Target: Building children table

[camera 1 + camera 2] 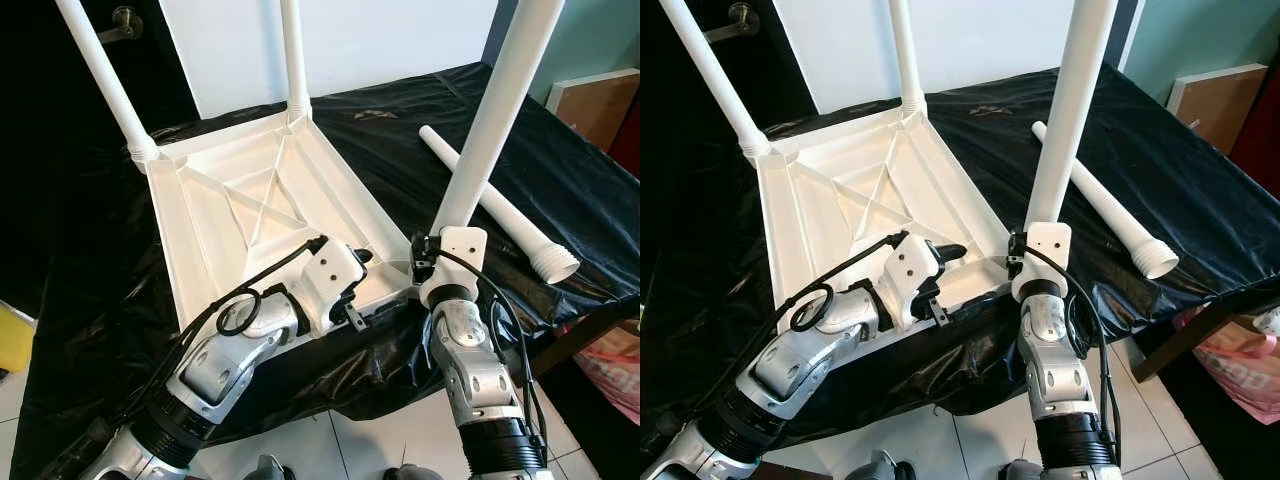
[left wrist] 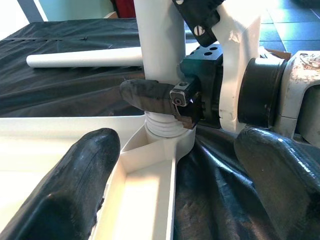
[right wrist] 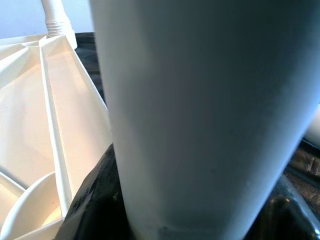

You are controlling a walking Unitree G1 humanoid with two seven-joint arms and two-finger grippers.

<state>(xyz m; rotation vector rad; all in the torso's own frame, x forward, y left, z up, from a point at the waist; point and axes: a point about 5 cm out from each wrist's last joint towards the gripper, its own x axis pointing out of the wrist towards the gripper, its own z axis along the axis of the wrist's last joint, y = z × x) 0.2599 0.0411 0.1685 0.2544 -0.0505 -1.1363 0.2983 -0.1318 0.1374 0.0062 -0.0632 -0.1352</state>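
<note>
A white plastic table top point(image 1: 215, 225) lies upside down on a black-covered table. Two white legs point(image 1: 105, 75) point(image 1: 293, 60) stand in its far corners. A third leg point(image 1: 490, 120) stands upright at the near right corner, its threaded end point(image 2: 162, 127) at the corner socket. My right gripper point(image 1: 443, 228) is shut around that leg just above the socket. My left gripper point(image 2: 175, 140) is open at the same corner, one finger point(image 2: 85, 170) over the table top's inside and the other over the black cloth. A fourth leg point(image 1: 500, 210) lies loose on the cloth to the right.
The black cloth point(image 1: 400, 130) hangs over the table's near edge above a tiled floor. A brown board point(image 1: 600, 100) and a pink bag point(image 1: 610, 370) are at the right. A yellow object point(image 1: 12, 340) is at the left edge.
</note>
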